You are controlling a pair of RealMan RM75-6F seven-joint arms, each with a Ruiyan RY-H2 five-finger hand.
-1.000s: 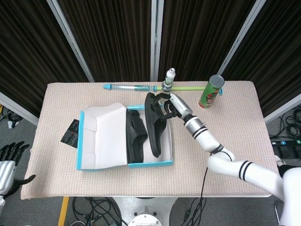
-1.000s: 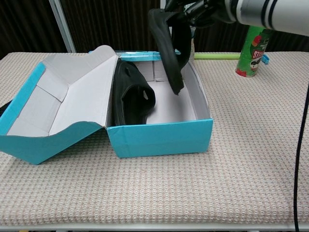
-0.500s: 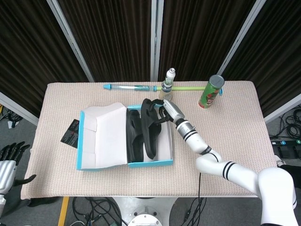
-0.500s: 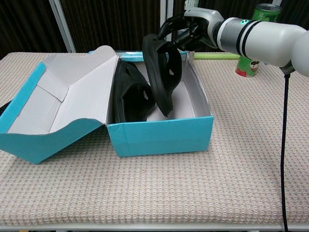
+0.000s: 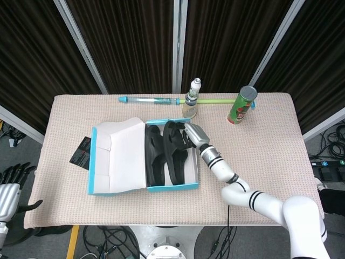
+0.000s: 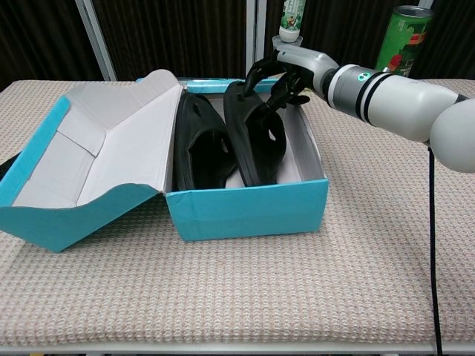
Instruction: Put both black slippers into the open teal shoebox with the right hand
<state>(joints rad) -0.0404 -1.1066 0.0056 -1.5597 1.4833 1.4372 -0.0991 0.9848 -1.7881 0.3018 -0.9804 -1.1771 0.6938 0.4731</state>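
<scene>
The open teal shoebox [image 5: 190, 186] [image 6: 245, 212] stands mid-table with its lid [image 5: 116, 156] [image 6: 104, 152] folded out to the left. One black slipper [image 5: 153, 159] [image 6: 199, 148] lies on its side in the box's left half. The second black slipper [image 5: 175, 154] [image 6: 256, 141] now leans beside it in the right half. My right hand [image 5: 191, 135] [image 6: 286, 74] reaches over the box's far right corner and still grips that slipper's far end. My left hand [image 5: 11, 183] hangs off the table's lower left, fingers apart, holding nothing.
A green can [image 5: 241, 105] [image 6: 401, 41] stands at the back right. A small bottle [image 5: 193, 97] [image 6: 292, 18] stands just behind the box. A clear blue tube [image 5: 151, 100] and a green stick [image 5: 215, 100] lie along the far edge. A black card [image 5: 81, 152] lies left of the lid.
My right hand has lowered the second slipper from above the box down into its right half, beside the first one. The left hand has stayed put.
</scene>
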